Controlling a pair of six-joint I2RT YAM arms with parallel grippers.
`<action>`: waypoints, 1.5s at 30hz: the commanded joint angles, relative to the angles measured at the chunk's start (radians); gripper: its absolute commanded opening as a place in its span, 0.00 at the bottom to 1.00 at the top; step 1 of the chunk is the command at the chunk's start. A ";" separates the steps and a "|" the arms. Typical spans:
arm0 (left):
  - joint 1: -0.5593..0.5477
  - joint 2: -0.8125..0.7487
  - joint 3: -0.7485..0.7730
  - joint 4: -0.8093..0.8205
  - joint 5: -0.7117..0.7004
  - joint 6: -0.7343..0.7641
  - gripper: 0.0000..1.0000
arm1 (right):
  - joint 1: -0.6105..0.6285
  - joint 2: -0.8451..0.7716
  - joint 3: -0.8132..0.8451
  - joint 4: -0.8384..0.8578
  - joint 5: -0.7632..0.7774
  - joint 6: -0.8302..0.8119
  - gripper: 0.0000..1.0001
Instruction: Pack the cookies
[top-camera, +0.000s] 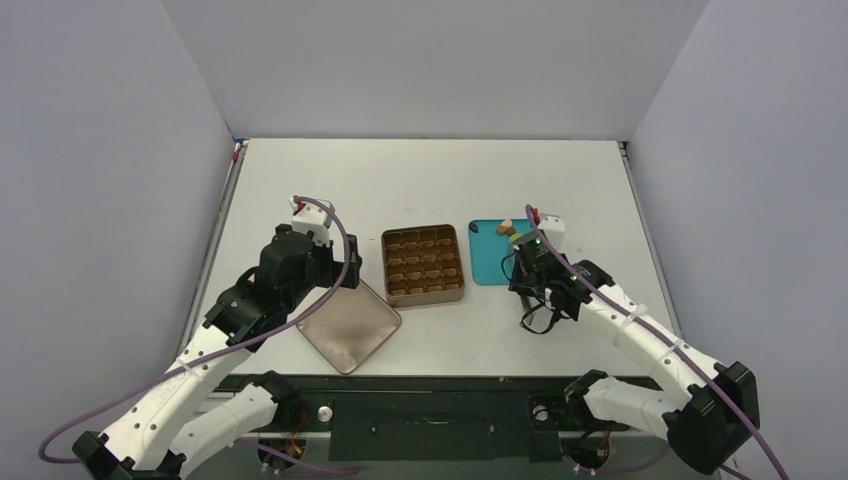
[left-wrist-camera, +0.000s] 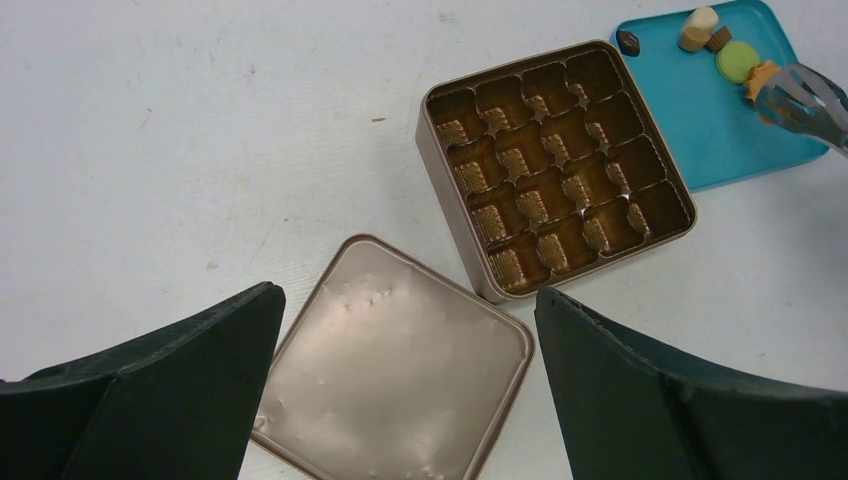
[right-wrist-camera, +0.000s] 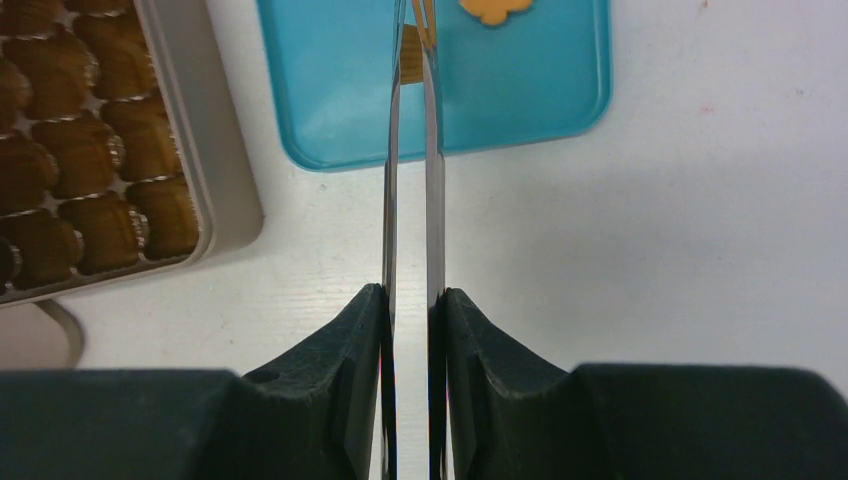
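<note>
Cookies (left-wrist-camera: 737, 62) lie in a small cluster at the far end of the teal tray (left-wrist-camera: 690, 120), which sits flat just right of the tin. The white table (top-camera: 430, 180) carries everything. The left gripper (left-wrist-camera: 405, 295) hangs above the lid, its two dark fingers (left-wrist-camera: 190, 390) spread wide with nothing between them. The right gripper (right-wrist-camera: 410, 292) is clamped tight on the long metal tweezers (right-wrist-camera: 435, 150), whose blades run forward from its fingers, out over the tray's near edge.

The tin's lid (left-wrist-camera: 395, 365) lies flat on the table at the near left, turned cornerwise, its right corner just beside the tin's near left corner; whether they touch I cannot tell. The square bronze tin (left-wrist-camera: 452, 205) stands open at the middle of the table, its inside split into a four-by-four grid of pleated cups.

On the tray, a tan piece (left-wrist-camera: 698, 27) and a brown piece (left-wrist-camera: 717, 39) touch each other, a green disc (left-wrist-camera: 737, 62) lies just beside them, and an orange piece (left-wrist-camera: 758, 72) lies next to that, right at the tweezer tips. Whether the tips touch it cannot be told. A dark piece (left-wrist-camera: 628, 41) sits apart at the tray's far left corner
</note>
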 joint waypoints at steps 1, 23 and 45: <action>0.002 -0.009 0.011 0.035 0.007 -0.005 0.97 | 0.056 -0.013 0.115 0.024 0.047 -0.007 0.09; 0.002 -0.036 0.078 -0.006 0.005 -0.041 0.97 | 0.315 0.304 0.521 0.128 0.043 -0.094 0.08; 0.003 -0.124 -0.052 0.039 0.119 -0.042 0.97 | 0.370 0.594 0.642 0.220 -0.014 -0.123 0.09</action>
